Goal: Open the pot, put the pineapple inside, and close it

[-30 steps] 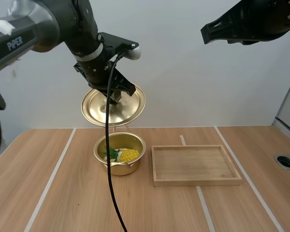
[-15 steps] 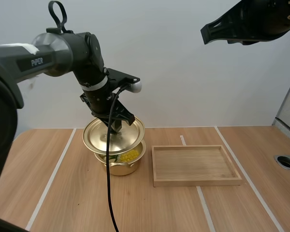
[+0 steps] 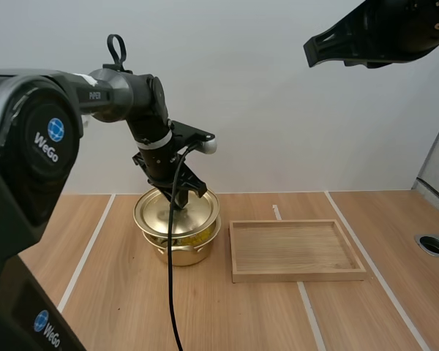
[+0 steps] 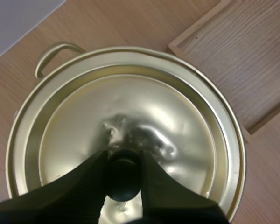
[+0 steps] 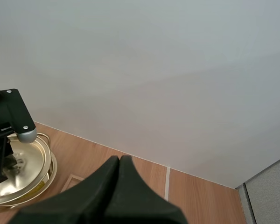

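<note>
From where I stood, the left arm (image 3: 143, 102) reached down over the pot (image 3: 179, 252), and the left jaws were clenched on the black knob (image 4: 123, 179) at the centre of the lid (image 3: 177, 212). The lid lay over the mouth of the pot, though it did not look fully seated. On the side of the pot towards the tray (image 3: 296, 276), a strip of yellow showed between lid and rim, which I took for the pineapple (image 3: 197, 235) inside. The pot stood on the desk (image 3: 117, 307) with the tray just beside it. One looped handle (image 4: 53, 51) stuck out from under the lid's edge.

To my mind this was the closing step, nearly done. Doing it well would mean levelling the lid so its rim met the pot's rim all round, lowering it straight rather than sliding it, and letting go of the knob only once the lid had settled. A sideways tug on release could drag the light pot or leave the lid cocked. The fruit might also be propping the lid on that side.

The right arm (image 3: 380, 33) hung high above and well away from the pot, its jaws pressed together on nothing.
</note>
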